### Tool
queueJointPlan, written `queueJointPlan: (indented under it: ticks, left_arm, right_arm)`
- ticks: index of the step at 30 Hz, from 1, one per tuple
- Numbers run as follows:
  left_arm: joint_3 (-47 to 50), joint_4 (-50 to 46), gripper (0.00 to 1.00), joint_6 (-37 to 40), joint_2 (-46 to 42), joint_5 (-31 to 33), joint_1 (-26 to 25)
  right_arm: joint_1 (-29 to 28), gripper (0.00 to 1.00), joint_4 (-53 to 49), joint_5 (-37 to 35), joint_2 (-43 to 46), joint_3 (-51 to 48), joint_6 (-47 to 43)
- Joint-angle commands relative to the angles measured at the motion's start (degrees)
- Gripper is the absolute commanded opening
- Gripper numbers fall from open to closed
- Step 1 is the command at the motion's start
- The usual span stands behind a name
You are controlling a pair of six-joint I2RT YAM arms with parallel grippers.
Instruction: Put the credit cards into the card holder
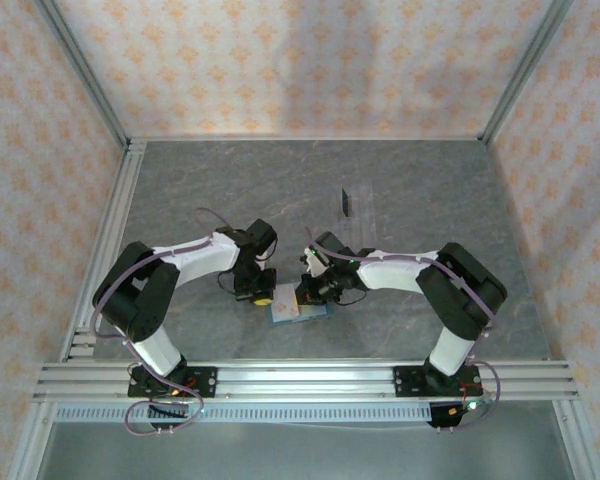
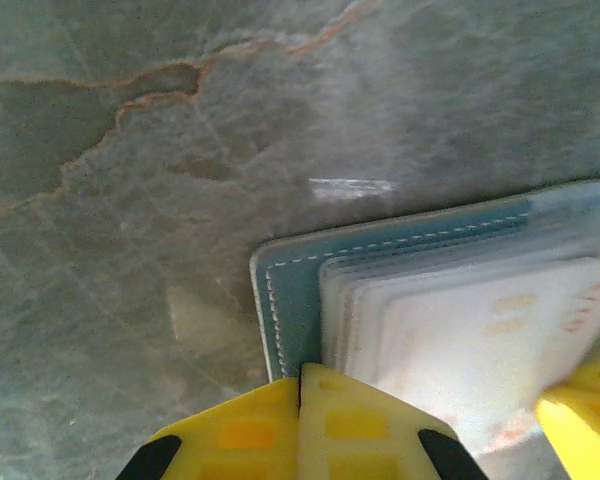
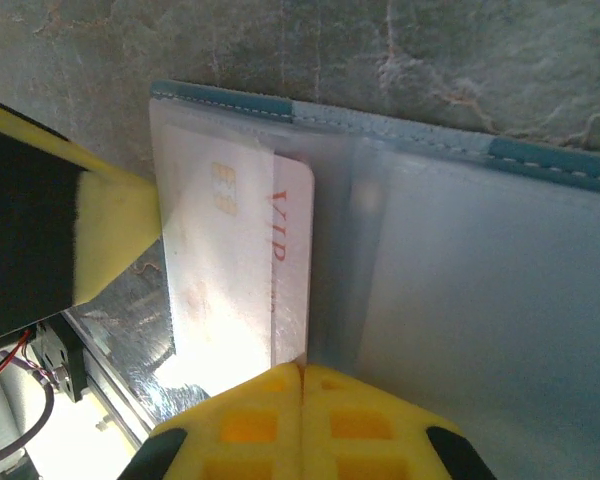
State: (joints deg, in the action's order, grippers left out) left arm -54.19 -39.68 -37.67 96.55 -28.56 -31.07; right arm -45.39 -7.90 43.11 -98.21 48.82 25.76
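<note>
My left gripper [image 1: 263, 296] and my right gripper [image 1: 306, 296], both with jaws pressed together, crowd the open card holder [image 1: 292, 314] from left and right near the table's middle. There is little room between them. A pale card [image 3: 242, 250] lies in a pocket just beside the right one. Farther off, right of centre, the clear stand [image 1: 363, 208] rises with a dark card [image 1: 347, 202] upright in it. The rest of the grey table [image 1: 200, 190] lies bare to the left, right and far sides. It runs up to the patterned walls [image 1: 280, 60] and to the metal rail [image 1: 300, 378] along the near edge.

card holder [image 2: 280, 300] cut off, card [image 2: 470, 340] blurred
</note>
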Motion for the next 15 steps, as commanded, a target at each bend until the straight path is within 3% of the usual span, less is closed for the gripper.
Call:
queueJointPlan:
  ticks: [1,7,15]
  left_arm:
    - [1.39,2.08,0.00,-0.60,0.81,-0.62,-0.38]
    - [1.88,2.17,0.00,-0.74,0.46,-0.32,-0.47]
    - [2.30,1.25,0.00,-0.23,-0.84,0.68,-0.40]
  right_arm:
    - [-0.79,0.00,1.49,-0.18,-0.65,1.28,1.89]
    - [-1.81,0.01,2.88,-0.46,-2.01,2.70,3.46]
    - [-1.62,0.24,-3.69,-3.52,4.16,3.31,1.69]
